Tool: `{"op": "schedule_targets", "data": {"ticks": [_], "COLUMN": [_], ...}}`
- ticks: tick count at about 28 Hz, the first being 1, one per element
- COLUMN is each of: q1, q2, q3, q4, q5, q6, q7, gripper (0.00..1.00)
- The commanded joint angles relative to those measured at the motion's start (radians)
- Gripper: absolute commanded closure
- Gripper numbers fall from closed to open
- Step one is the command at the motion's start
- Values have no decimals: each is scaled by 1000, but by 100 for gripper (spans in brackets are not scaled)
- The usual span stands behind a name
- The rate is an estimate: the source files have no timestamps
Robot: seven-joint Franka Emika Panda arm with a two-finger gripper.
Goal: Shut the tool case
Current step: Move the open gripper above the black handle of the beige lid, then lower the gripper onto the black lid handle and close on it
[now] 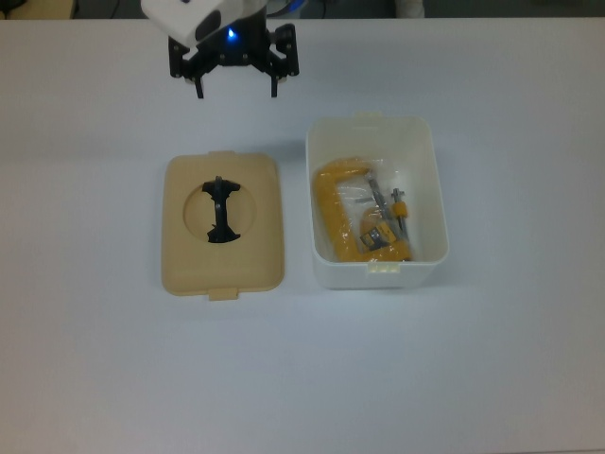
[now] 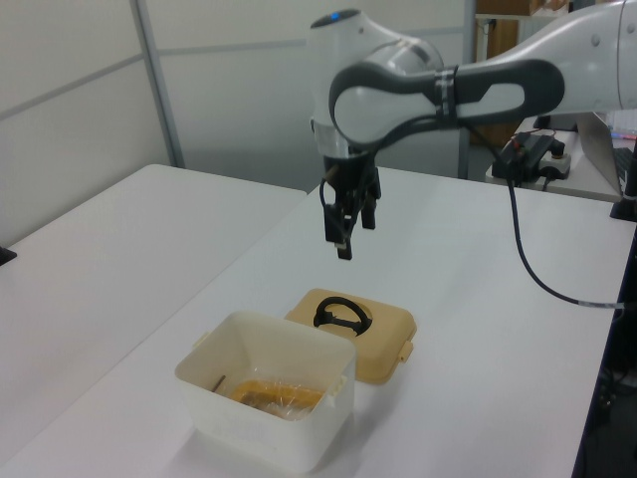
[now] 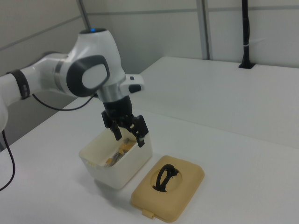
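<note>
White plastic tub [image 1: 376,203] of the tool case stands open on the pale worktop [image 1: 492,359], with its tan lid [image 1: 223,225] lying flat just beside it, on the top view's left, apart from the tub. A black handle [image 1: 221,210] crosses the round recess in the lid; small latch tabs project from the lid's two short edges. Inside the tub lies a yellow clamp [image 1: 348,223] under a clear plastic wrap, its finer parts hard to make out; in the left view and the right view the tub wall hides most of it.

The tool [image 1: 236,84] hangs in the air above the bare worktop, beyond the lid's far short edge in the top view, touching nothing. Its two black fingers [image 1: 199,85] are spread wide and hold nothing. In the right view the tool [image 3: 130,136] overlaps the tub's rim. The arm [image 2: 448,85] is cut off at the frame edge in every view.
</note>
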Motion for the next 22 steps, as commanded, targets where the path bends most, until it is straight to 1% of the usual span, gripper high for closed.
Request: {"op": "schedule_targets", "data": {"ticks": [1, 4, 6, 9, 13, 15, 16, 17, 19, 22], "q1": [-4, -5, -7, -22, -42, -63, -76, -77, -77, -84], "q2": [-18, -15, -14, -11, 50, 98, 141, 158, 178, 195], "q3": [-11, -15, -16, -18, -18, -18, -18, -18, -18, -18], "q4": [-73, -96, -127, -148, -157, -153, -151, -150, -150, -148], "q5": [7, 3, -5, -13, -32, -51, -54, -57, -59, -62], "q6": [68, 104, 140, 183, 248, 295, 353, 380, 420, 437], "q7": [-10, -10, -10, -11, -19, -19, -19, -14, -13, -13], "gripper": [0, 0, 0, 0, 0, 0, 0, 0, 0, 0]}}
